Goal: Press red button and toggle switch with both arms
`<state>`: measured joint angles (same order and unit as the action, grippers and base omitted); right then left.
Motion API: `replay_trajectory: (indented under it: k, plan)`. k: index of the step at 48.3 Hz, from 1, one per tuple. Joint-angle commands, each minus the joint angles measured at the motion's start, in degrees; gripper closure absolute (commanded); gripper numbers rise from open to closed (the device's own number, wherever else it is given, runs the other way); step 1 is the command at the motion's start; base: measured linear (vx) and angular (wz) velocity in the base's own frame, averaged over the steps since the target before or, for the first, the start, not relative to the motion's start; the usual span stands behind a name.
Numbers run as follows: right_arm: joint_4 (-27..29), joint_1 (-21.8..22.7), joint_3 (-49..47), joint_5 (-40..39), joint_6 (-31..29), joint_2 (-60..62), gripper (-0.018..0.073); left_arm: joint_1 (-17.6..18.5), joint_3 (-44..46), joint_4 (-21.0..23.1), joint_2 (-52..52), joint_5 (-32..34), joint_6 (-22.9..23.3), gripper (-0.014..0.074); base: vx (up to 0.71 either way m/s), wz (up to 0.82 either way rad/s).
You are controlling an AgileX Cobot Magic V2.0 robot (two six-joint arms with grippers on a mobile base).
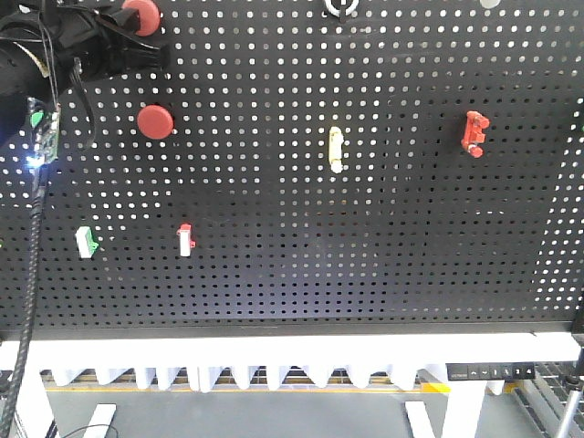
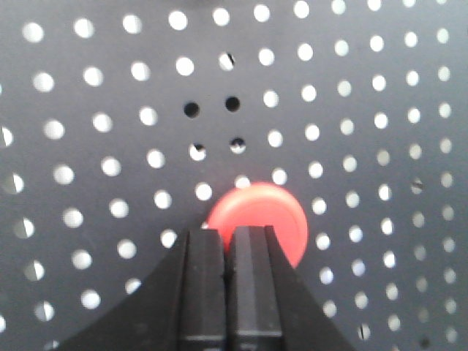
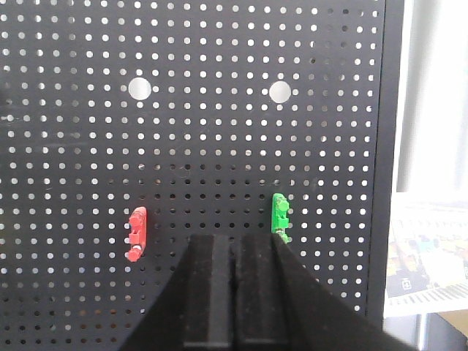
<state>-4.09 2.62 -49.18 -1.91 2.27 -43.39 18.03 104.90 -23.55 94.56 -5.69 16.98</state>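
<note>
In the left wrist view my left gripper point(image 2: 228, 232) is shut and empty, its tips right in front of the lower left part of a round red button point(image 2: 267, 212) on the black pegboard; I cannot tell if they touch. In the front view this gripper point(image 1: 126, 23) is at the top left, against the upper red button point(image 1: 144, 13). A second red button point(image 1: 155, 121) sits below it. The all-red toggle switch point(image 1: 474, 133) is mounted at the right. In the right wrist view it point(image 3: 137, 234) is left of my shut, empty right gripper point(image 3: 234, 240), which is well back from the board.
On the pegboard point(image 1: 301, 274) are a pale yellow switch point(image 1: 336, 148), a white switch with a red tip point(image 1: 185, 239) and a green-and-white switch point(image 1: 88, 241). A green switch point(image 3: 280, 217) sits just right of the right fingertips. The board's right edge point(image 3: 391, 146) is close by.
</note>
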Motion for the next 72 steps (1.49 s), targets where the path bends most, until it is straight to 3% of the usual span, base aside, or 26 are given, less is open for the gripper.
replay_trajectory:
  k: [1, 11, 19, 24, 29, 36, 52, 62, 72]
  plan:
    - [-0.2, 0.4, -2.0, -4.9, -0.1, 0.2, 0.0559, 2.1, 1.1, 0.7, -4.9, 0.2, 0.4, 0.0594, 0.00, 0.00]
    - [-2.1, 0.4, -2.0, -4.7, -0.3, -0.3, 0.0559, 3.3, -6.7, 0.3, -12.7, 2.3, -0.1, 0.0594, 0.00, 0.00]
    - [-3.9, -0.1, -2.1, -10.1, 0.0, -2.3, 0.0559, 3.1, -16.6, 0.0, -20.2, 3.4, -0.1, 0.0594, 0.00, 0.00]
    - [-4.9, -4.2, -4.0, -12.5, -0.1, -4.5, 0.0559, 3.1, -22.1, -1.3, -24.8, 3.8, -0.1, 0.0594, 0.00, 0.00]
    - [-9.2, -10.8, -8.0, -12.4, -0.2, -8.7, 0.0559, 3.1, -24.8, -1.3, -27.6, 3.7, -0.1, 0.0594, 0.00, 0.00]
    - [-15.7, -19.4, -16.6, -12.4, -0.3, -16.9, 0.0559, 3.1, -25.6, -1.3, -29.4, 3.2, -0.1, 0.0594, 0.00, 0.00]
    - [-15.3, -29.3, -41.9, -10.7, 0.5, -37.1, 0.0559, 3.1, -25.6, -1.3, -29.8, 2.1, -0.1, 0.0594, 0.00, 0.00]
    - [-14.4, -31.1, -56.2, -2.6, 0.5, -47.4, 0.0559, 3.1, -25.7, -1.3, -29.8, 2.2, -0.1, 0.0594, 0.00, 0.00]
    - [-13.3, -31.0, -63.8, 0.4, 0.5, -53.3, 0.0559, 3.1, -25.8, -1.3, -29.8, 2.5, -0.1, 0.0594, 0.00, 0.00]
